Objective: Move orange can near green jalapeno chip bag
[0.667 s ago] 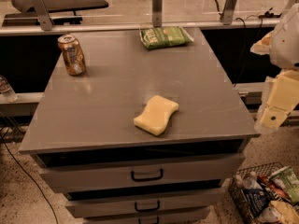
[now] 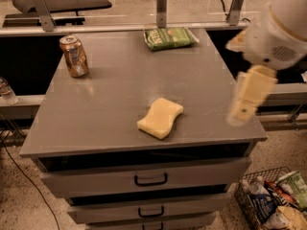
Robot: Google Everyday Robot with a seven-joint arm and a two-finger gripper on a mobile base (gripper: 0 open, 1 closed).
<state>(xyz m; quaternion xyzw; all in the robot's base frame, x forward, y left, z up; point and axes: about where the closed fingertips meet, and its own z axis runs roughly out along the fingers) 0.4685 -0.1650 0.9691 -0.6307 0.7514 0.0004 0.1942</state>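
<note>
On the smooth grey tabletop [image 2: 120,95], the cylindrical metal orange can [image 2: 74,56] stands upright near the far left corner, well apart from the flat foil green jalapeno chip bag [image 2: 170,37] at the far edge; a wavy-edged yellow sponge [image 2: 160,118] lies near the front. At the right edge hangs the blurred cream tool [image 2: 245,102], open and empty. A wire basket [image 2: 240,195] on the floor holds snack packets.

High near view down on cabinet top [image 2: 120,90], hand [image 2: 243,110] at right
</note>
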